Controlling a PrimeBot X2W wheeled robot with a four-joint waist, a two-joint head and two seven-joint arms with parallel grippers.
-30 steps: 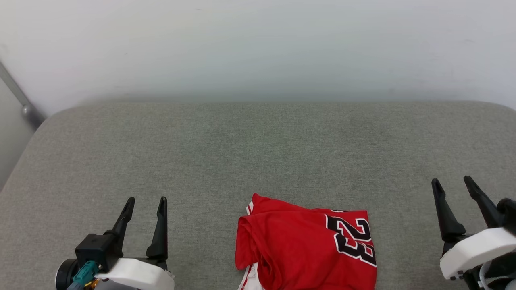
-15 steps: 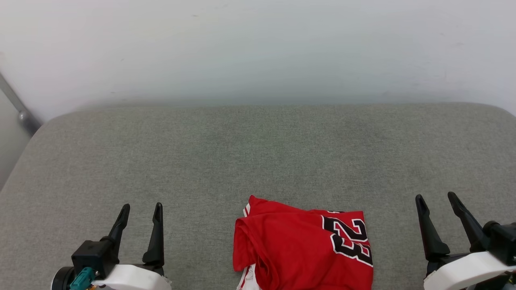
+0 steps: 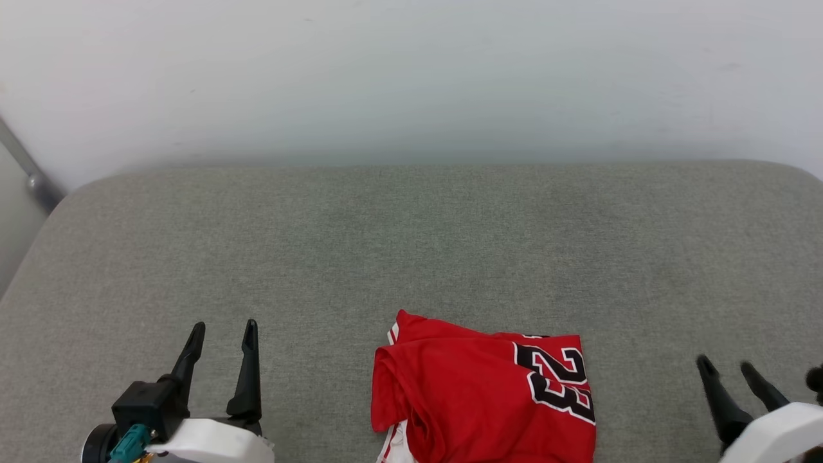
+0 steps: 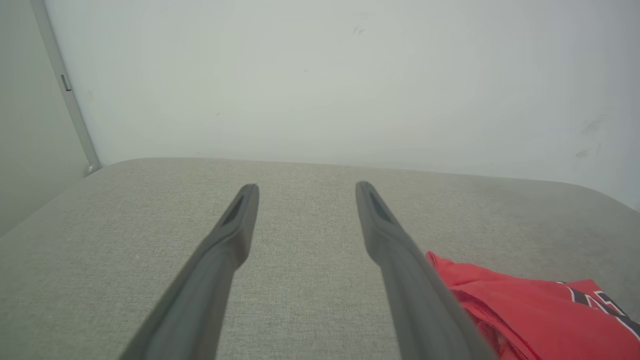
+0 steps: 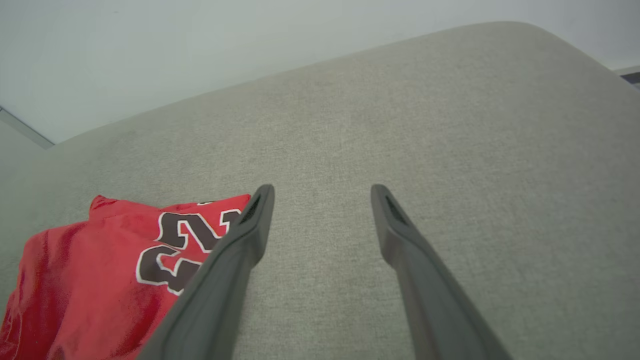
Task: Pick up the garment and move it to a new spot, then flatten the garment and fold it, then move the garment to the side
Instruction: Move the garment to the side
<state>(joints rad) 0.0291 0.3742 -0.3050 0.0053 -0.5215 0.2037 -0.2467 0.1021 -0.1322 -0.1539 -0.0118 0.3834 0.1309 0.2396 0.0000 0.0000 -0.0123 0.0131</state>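
The garment (image 3: 482, 395), a red jersey with a black, white-outlined "23", lies folded into a compact bundle on the grey cushion near the bottom middle of the head view. A bit of white striped trim peeks out at its lower left. My left gripper (image 3: 222, 329) stands open to the garment's left, well apart from it. My right gripper (image 3: 726, 366) is open at the lower right, also clear of it. The left wrist view has the garment (image 4: 525, 305) right of the open left gripper (image 4: 306, 187). In the right wrist view the garment (image 5: 100, 270) lies left of the open right gripper (image 5: 322, 189).
The grey fabric cushion (image 3: 411, 244) spreads wide beyond the garment, with rounded far corners. A pale wall (image 3: 411, 77) rises right behind it. A metal bar (image 3: 29, 173) slants down at the far left edge.
My right gripper has drawn back toward the bottom right corner of the head view, staying open. The left gripper has barely shifted. The garment lies as before.
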